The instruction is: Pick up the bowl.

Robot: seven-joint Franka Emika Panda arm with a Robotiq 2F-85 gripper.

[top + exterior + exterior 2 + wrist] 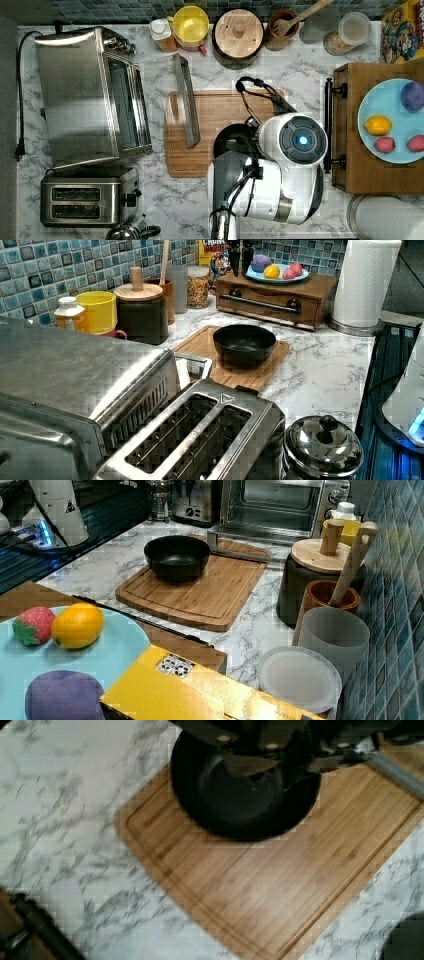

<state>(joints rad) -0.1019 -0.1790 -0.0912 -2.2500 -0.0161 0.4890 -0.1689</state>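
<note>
The bowl (244,343), round and all black with a faint gloss inside, sits upright on the wooden cutting board (200,592), near the board's corner that lies closest to the robot's base, and nothing rests in it. In the wrist view the tool (260,757) hangs directly above the bowl (240,800), its dark parts overlapping the rim, though whether its fingers stand open or closed cannot be told, and no contact with the bowl can be made out. In the top view the arm's white wrist (295,139) covers most of the bowl (231,140), leaving a dark crescent showing. The cutting board lies flat on the marble desk (325,370), directly beneath the tool. Farther from the tool, along the tiled wall, stand a dark pot with a round wooden lid (238,36), a yellow cup-like bowl (190,26) and a brown holder with a wooden spoon (282,25). On the top view's left, well apart from the tool, the toaster oven (90,97) stands with its door (186,100) dropped open onto the board's edge, and a toaster (87,196) sits beside it. On the top view's right a wooden drawer box (350,150) carries a pale blue plate (385,102) of toy fruit.
</note>
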